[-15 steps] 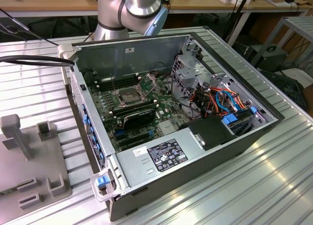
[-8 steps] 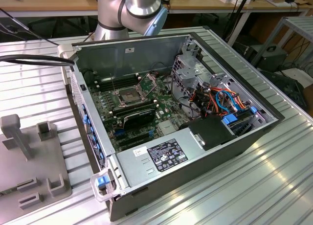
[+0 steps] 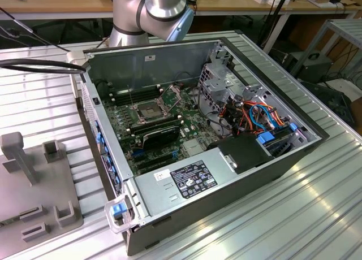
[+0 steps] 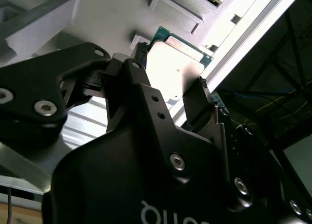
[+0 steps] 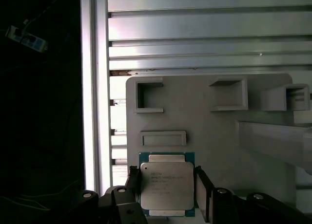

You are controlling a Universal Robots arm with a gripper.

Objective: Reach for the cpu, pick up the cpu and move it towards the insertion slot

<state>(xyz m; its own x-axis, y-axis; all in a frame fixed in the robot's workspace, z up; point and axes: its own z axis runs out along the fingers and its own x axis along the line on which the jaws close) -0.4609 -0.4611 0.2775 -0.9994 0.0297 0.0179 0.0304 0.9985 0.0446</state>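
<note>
The end effector (image 5: 165, 184) is clamped on the cpu (image 5: 165, 187). Its two black fingers (image 5: 203, 195) press on two sides of the chip that face away from each other, one finger on each side. The cpu is a thin square with a pale shiny metal face and a green rim. It sits right between the fingertips in both wrist views.

In the second wrist view the end effector (image 4: 171, 68) holds the cpu (image 4: 179, 73) the same way, with a finger tip touching each edge. The chip is lifted off what is under it.

Under the end effector lies a flat grey plastic block (image 5: 219, 141). Just past the fingertips, the block has a low long frame (image 5: 163, 138). Farther past that are three square notches (image 5: 148, 96). Beyond the block is the ribbed metal worktop (image 5: 195, 34).

In the exterior view the robot arm (image 3: 153, 11) stands behind an open computer case (image 3: 153, 59) on the worktop (image 3: 283, 215). The insertion slot (image 3: 148, 109) is inside that case, a square metal frame with a dark middle. The grey plastic block (image 3: 34, 198) lies on the worktop beside the case, at the exterior view's left.
</note>
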